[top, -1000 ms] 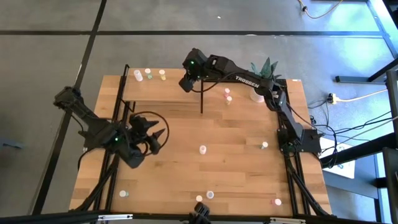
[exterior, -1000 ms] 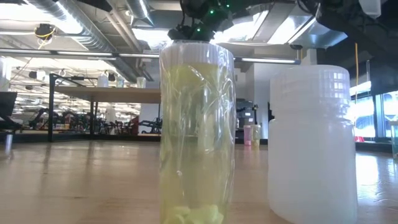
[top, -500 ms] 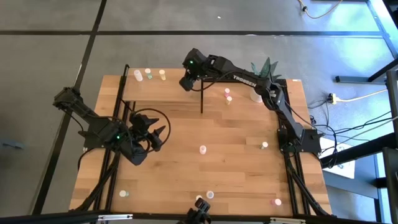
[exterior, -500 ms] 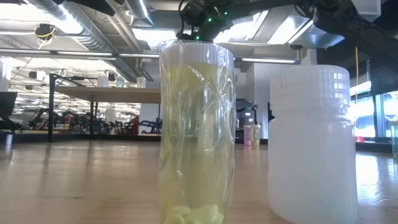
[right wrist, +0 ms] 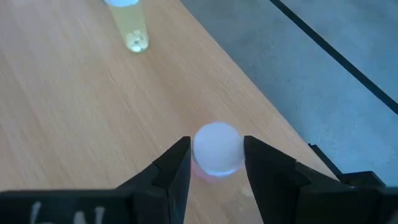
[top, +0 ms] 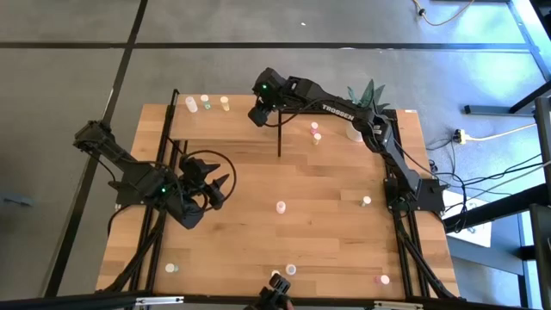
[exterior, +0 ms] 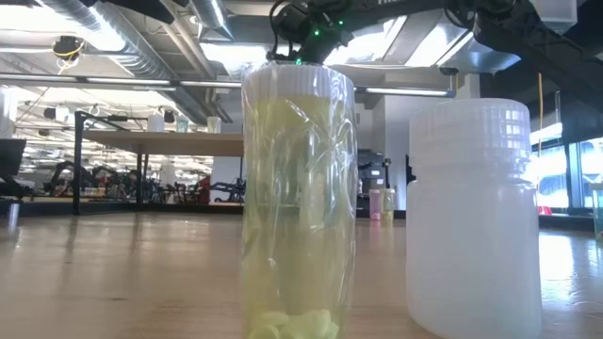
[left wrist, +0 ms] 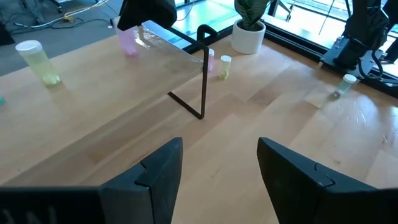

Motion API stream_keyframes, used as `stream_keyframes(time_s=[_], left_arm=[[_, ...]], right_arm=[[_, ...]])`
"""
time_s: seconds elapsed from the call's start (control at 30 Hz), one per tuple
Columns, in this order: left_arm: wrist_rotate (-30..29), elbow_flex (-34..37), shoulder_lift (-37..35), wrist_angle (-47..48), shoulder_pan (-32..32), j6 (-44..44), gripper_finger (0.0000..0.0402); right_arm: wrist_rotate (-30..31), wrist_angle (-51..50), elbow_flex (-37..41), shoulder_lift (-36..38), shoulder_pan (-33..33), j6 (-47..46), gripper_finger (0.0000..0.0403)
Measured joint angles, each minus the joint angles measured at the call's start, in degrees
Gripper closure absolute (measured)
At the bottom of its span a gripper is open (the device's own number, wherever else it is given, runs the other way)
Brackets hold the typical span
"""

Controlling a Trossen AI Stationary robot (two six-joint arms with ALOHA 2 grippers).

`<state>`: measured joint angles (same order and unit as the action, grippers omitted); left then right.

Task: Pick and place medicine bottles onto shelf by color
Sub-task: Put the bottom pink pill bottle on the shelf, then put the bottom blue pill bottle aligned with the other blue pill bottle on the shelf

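Note:
The shelf (top: 215,129) stands at the table's far left. A white, a green and a yellow bottle (top: 225,102) stand along its far edge. My right gripper (top: 258,114) hangs over the shelf's right end. In the right wrist view its fingers stand close on either side of a pink bottle (right wrist: 216,149) that is upright on the shelf. That bottle (left wrist: 127,40) also shows in the left wrist view, under the right gripper. My left gripper (top: 217,184) waits open over the table's left half, nothing between its fingers (left wrist: 217,168). My right gripper comes from above, slanting down, with one finger (right wrist: 177,165) on each side of the pink bottle's pale cap (right wrist: 205,146). The bottle stands upright on the shelf. Whether the fingers touch the cap I cannot tell.
Loose bottles stand on the table at the middle (top: 281,207), the right (top: 366,201) and near the front edge (top: 290,269). Two more (top: 316,133) stand by the shelf's black post (top: 279,138). A white plant pot (top: 355,131) is at the far right. Two bottles (exterior: 299,198) (exterior: 471,217) fill the low view.

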<state>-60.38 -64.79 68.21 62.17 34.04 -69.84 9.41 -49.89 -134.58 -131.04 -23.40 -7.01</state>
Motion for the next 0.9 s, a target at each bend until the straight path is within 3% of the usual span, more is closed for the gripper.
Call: stream_keyframes(time_s=[0.9], left_arm=[[1.6, 0.0, 0.0, 0.2, 0.0, 0.0, 0.0200]], right_arm=[[0.0, 2.2, -0.4, 1.7, -0.2, 0.2, 0.0249]])
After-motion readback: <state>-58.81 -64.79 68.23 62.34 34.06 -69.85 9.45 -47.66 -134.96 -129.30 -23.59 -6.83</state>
